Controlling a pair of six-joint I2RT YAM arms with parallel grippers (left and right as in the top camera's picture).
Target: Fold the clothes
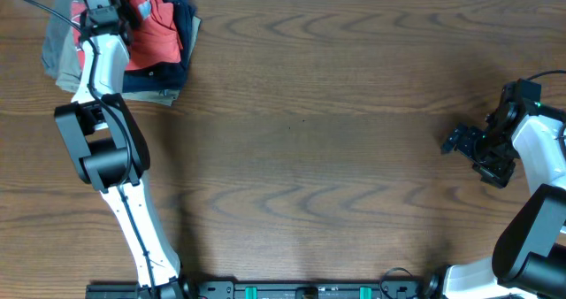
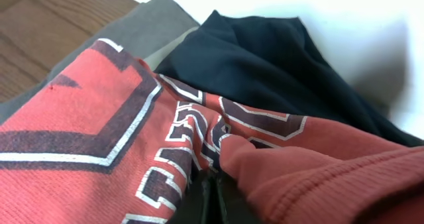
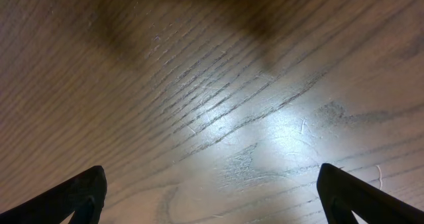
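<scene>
The clothes (image 1: 159,26), a coral-red T-shirt with navy, white-edged lettering, lie crumpled on top of a pile at the table's far left corner. My left gripper (image 1: 131,21) reaches over that pile. In the left wrist view the left gripper (image 2: 213,199) is shut, with a raised fold of the T-shirt (image 2: 99,118) pinched at its tips. At the table's right side, far from the pile, my right gripper (image 1: 460,140) stands open. Its fingers (image 3: 79,196) are spread wide over bare wood with nothing between them.
Under the T-shirt lie dark navy folded garments (image 1: 175,69), and a khaki folded garment (image 1: 55,56) sits on the pile's left. The left wrist view shows the dark garment (image 2: 265,58) and the khaki one (image 2: 149,25) behind the red cloth. The wooden table (image 1: 336,157) stretches between the arms.
</scene>
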